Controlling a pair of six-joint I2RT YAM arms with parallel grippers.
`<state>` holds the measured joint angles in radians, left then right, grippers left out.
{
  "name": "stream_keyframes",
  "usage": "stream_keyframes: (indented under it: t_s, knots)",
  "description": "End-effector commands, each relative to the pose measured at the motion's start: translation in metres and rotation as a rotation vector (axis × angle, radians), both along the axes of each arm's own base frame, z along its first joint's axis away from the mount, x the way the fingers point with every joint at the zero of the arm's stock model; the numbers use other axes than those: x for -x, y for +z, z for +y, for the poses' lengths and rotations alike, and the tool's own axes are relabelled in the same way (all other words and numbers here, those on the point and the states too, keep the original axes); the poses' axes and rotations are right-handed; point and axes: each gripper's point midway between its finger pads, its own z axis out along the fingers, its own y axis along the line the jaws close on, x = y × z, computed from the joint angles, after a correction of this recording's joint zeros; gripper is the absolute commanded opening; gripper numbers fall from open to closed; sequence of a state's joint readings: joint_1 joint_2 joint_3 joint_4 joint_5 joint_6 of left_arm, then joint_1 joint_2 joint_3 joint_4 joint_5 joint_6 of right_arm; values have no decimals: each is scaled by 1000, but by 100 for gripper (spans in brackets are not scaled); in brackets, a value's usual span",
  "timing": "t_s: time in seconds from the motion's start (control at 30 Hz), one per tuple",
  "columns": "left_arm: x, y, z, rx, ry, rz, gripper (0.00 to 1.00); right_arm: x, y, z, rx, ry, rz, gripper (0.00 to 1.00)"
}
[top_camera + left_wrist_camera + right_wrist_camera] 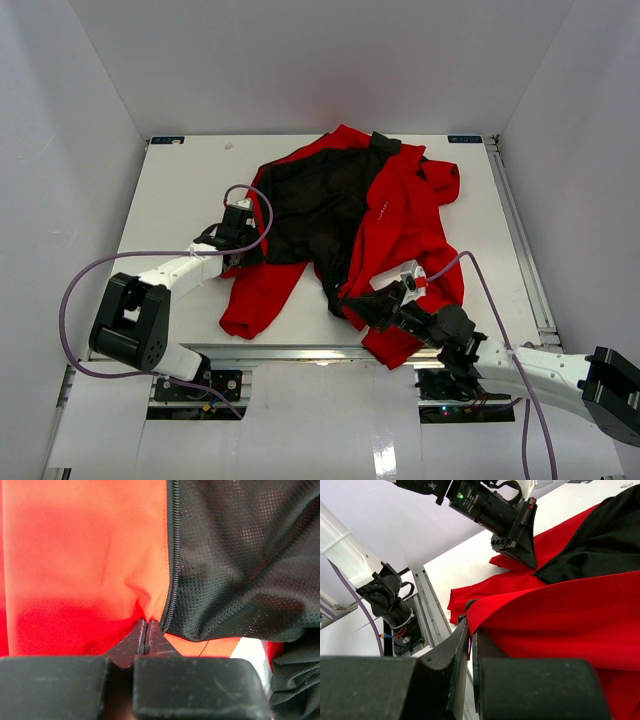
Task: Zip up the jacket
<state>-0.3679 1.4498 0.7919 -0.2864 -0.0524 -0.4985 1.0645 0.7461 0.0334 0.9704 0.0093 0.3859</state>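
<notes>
The white counter (180,190) carries the jacket (410,215), which lies open across the centre and right of centre, its collar toward the far side and its hem at the near edge. We see the red shell on the right half and a red sleeve (255,295) running toward the near left. The black mesh lining (320,205) faces upward over the middle of the garment. The left arm (170,270) reaches in from the near left, and a purple cable (70,290) loops beside it. The right arm (530,365) reaches in from the near right over the front edge of the counter. The left fingers (243,258) sit on the left edge of the jacket, where red shell meets lining. In the left wrist view the left fingers (148,622) are pressed together and clamp a small fold of red fabric. This fold lies just beside the zipper (172,580), whose dark teeth run along the border of the lining. The right fingers (362,300) rest at the near hem of the right front panel. In the right wrist view the right fingers (469,625) stand nearly together and grip the red edge at their tips. Small white lettering (381,207) marks the red chest panel; we cannot read it.
</notes>
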Motion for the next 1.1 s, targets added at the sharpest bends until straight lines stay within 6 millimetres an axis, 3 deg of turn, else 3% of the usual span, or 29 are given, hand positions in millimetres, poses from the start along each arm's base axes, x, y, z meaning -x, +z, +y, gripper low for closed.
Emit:
stream_keyframes:
  t_s: [0.0,0.03,0.1,0.2,0.27,0.33,0.37,0.43,0.7,0.9,1.07]
  knots:
    - [-5,13,-8,40,-29,-40,12,11,-79,-25,131,-18,80,8]
    - [-5,13,-9,43,-37,-37,13,10,-80,-25,132,-20,82,8]
    - [-6,13,-8,41,-31,-37,2,10,-80,-25,133,-20,83,8]
    - [-6,18,-6,42,-16,-57,0,10,-80,-25,134,-22,84,8]
    - [-8,23,-6,42,-13,-71,7,10,-80,-25,134,-23,84,8]
    - [-7,26,-6,42,-24,-76,25,9,-82,-26,138,-28,87,8]
    - [-7,27,-7,45,-33,-78,24,9,-82,-26,137,-30,88,8]
    - [-6,27,-8,45,-42,-80,0,9,-81,-26,137,-31,87,8]
    - [-5,27,-9,56,-52,-91,0,8,-83,-26,142,-34,94,8]
    - [-5,54,-27,149,-139,-199,0,5,-86,-23,172,-41,113,8]
    - [11,96,-57,334,-324,-433,0,1,-72,-9,176,-21,94,8]
